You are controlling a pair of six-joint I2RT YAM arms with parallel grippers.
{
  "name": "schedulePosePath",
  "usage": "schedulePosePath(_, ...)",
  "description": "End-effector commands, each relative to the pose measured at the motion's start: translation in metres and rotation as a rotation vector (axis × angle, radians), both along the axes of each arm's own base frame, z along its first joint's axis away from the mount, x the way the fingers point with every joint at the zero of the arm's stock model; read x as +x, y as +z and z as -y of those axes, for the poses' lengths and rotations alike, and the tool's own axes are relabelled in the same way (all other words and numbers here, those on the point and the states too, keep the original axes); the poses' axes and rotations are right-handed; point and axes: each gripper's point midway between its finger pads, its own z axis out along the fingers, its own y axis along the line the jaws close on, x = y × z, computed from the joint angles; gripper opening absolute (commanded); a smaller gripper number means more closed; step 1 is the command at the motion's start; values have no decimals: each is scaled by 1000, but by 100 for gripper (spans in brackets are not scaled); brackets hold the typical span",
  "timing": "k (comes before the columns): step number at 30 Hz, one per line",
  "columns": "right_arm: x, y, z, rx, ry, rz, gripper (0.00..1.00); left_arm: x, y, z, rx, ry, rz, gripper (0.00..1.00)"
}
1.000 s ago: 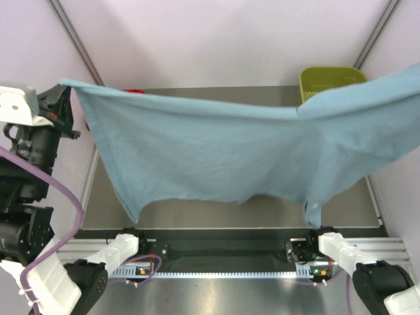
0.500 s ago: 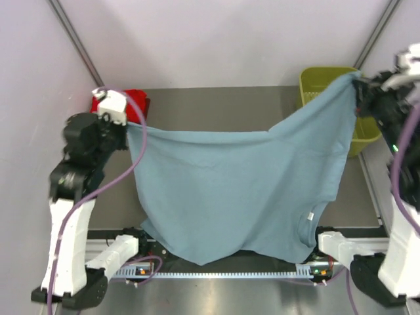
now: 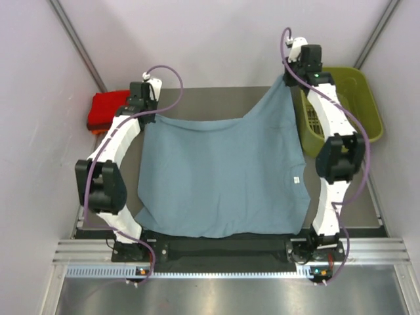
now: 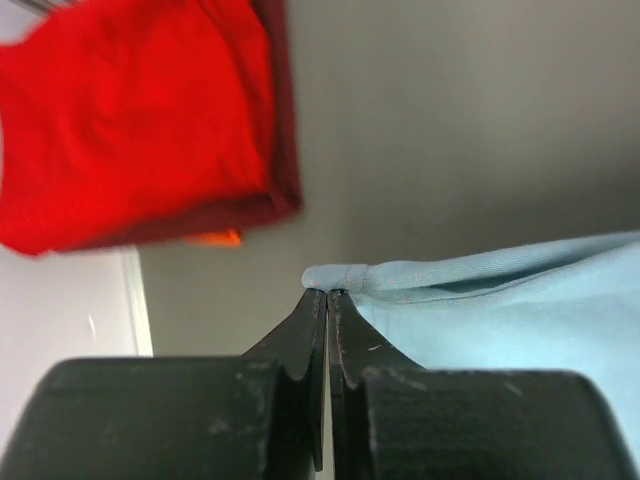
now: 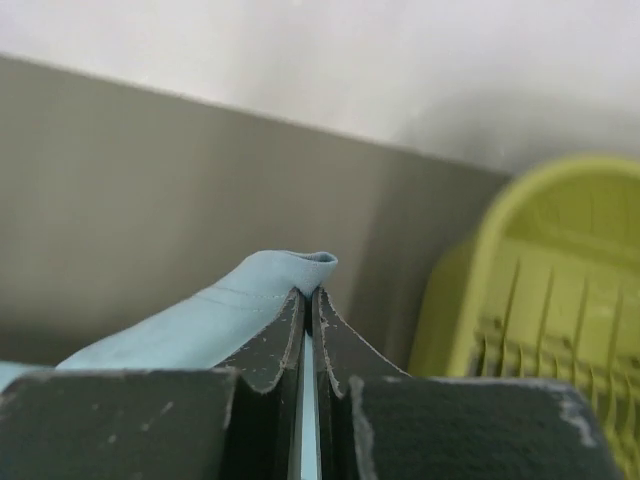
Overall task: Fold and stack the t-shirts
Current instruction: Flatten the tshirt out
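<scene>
The grey-blue t-shirt lies spread over the table, trailing back behind both grippers; its far edge runs crosswise between them. The left gripper is clamped tight on the far-left corner; the right gripper pinches the far-right corner, which rises to a peak (that side looks higher). The folded red t-shirts sit just left of the left gripper; the basket sits just right of the right one. Drawing the shirt farther toward the back with both grippers seems next.
</scene>
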Motion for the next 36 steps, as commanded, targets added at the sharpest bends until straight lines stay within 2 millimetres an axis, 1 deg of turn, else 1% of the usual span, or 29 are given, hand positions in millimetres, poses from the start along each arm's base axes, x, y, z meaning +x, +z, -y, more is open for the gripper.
schedulePosePath(1, 48, 66, -3, -14, -12, 245, 0, 53, 69, -28, 25, 121, 264, 0)
schedulePosePath(2, 54, 86, -6, -11, -12, 301, 0, 66, 69, -28, 24, 126, 276, 0)
schedulePosePath(4, 63, 85, -7, -36, -13, 334, 0, 78, 65, -28, 37, 124, 279, 0)
schedulePosePath(6, 70, 85, -13, -56, -8, 373, 0, 96, 62, -31, 45, 145, 291, 0)
schedulePosePath(7, 68, 96, -11, -63, -32, 405, 0, 102, 62, -31, 47, 152, 302, 0)
schedulePosePath(8, 70, 91, -8, -65, -60, 423, 0, 107, 58, -36, 68, 174, 305, 0)
schedulePosePath(9, 66, 97, -9, -45, -75, 446, 0, 113, 66, -36, 69, 186, 353, 0)
schedulePosePath(10, 54, 124, -5, -29, -97, 502, 0, 115, 72, -36, 57, 191, 382, 0)
schedulePosePath(11, 50, 133, -10, -15, -94, 541, 0, 114, 81, -34, 42, 184, 421, 0)
schedulePosePath(12, 45, 146, -10, -26, -100, 570, 0, 116, 89, -31, 33, 170, 458, 0)
schedulePosePath(14, 29, 198, -8, -18, -144, 689, 0, 120, 121, -31, 15, 172, 564, 0)
schedulePosePath(16, 13, 237, -7, -2, -156, 757, 0, 121, 138, -30, -1, 176, 580, 0)
schedulePosePath(17, 3, 259, -9, 4, -154, 798, 0, 119, 167, -29, -29, 181, 638, 0)
schedulePosePath(18, -5, 271, -8, -4, -154, 820, 0, 117, 182, -27, -45, 173, 668, 0)
schedulePosePath(19, -23, 292, -7, 3, -153, 856, 0, 107, 201, -26, -55, 166, 682, 0)
schedulePosePath(21, -42, 313, -8, 2, -150, 888, 0, 94, 225, -23, -71, 141, 719, 0)
schedulePosePath(22, -64, 334, -6, 14, -147, 923, 0, 77, 251, -23, -76, 134, 765, 0)
schedulePosePath(23, -73, 333, -7, 14, -138, 900, 0, 68, 257, -23, -78, 128, 767, 0)
schedulePosePath(24, -85, 340, -6, 19, -134, 904, 0, 58, 266, -22, -83, 119, 776, 0)
schedulePosePath(25, -114, 361, -2, 33, -132, 940, 0, 37, 288, -21, -90, 105, 810, 0)
schedulePosePath(26, -120, 352, -3, 30, -123, 908, 0, 27, 284, -21, -92, 100, 786, 0)
schedulePosePath(27, -132, 354, -3, 33, -117, 905, 0, 15, 288, -20, -101, 95, 785, 0)
schedulePosePath(28, -165, 373, 3, 46, -119, 944, 0, -8, 297, -20, -108, 83, 800, 0)
schedulePosePath(29, -172, 362, 0, 37, -103, 906, 0, -21, 297, -15, -115, 47, 785, 0)
schedulePosePath(30, -188, 365, 3, 40, -108, 912, 0, -33, 301, -14, -118, 34, 791, 0)
schedulePosePath(31, -217, 370, 10, 44, -111, 923, 0, -58, 311, -13, -118, 19, 819, 0)
schedulePosePath(33, -246, 377, 17, 64, -114, 930, 0, -84, 319, -10, -129, -10, 836, 0)
schedulePosePath(34, -276, 389, 26, 75, -120, 965, 0, -108, 332, -11, -133, -21, 871, 0)
schedulePosePath(36, -304, 393, 38, 76, -127, 961, 0, -132, 342, -10, -148, -37, 898, 0)
